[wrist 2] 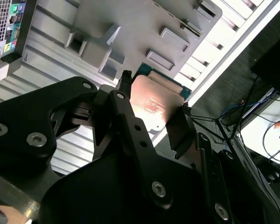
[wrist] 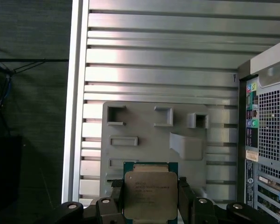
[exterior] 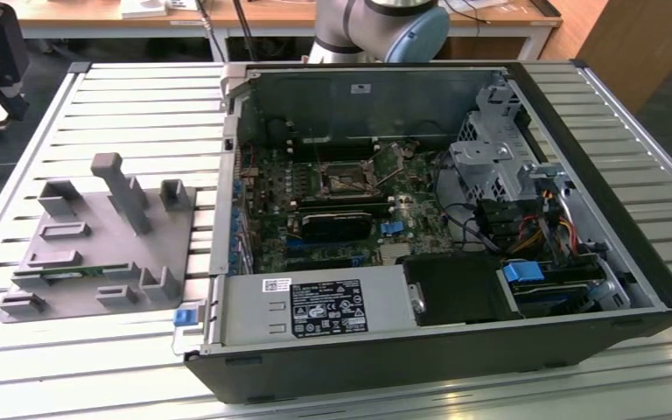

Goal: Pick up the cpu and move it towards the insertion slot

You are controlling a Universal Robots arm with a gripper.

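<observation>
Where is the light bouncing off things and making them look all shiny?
In the second wrist view, a pale glare washes the small square silvery-topped chip; in the first wrist view, bright bands shine on the ribbed metal table; in the exterior view, its slats glow white.

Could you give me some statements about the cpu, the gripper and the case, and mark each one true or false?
1. The gripper is shut on the cpu. True.
2. The cpu sits in the insertion slot. False: the gripper holds it, with the grey fixture beyond it.
3. The computer case is open, its board showing. True.
4. The grey fixture lies inside the case. False: it lies on the slatted table, beside the case, on the exterior view's left.
</observation>
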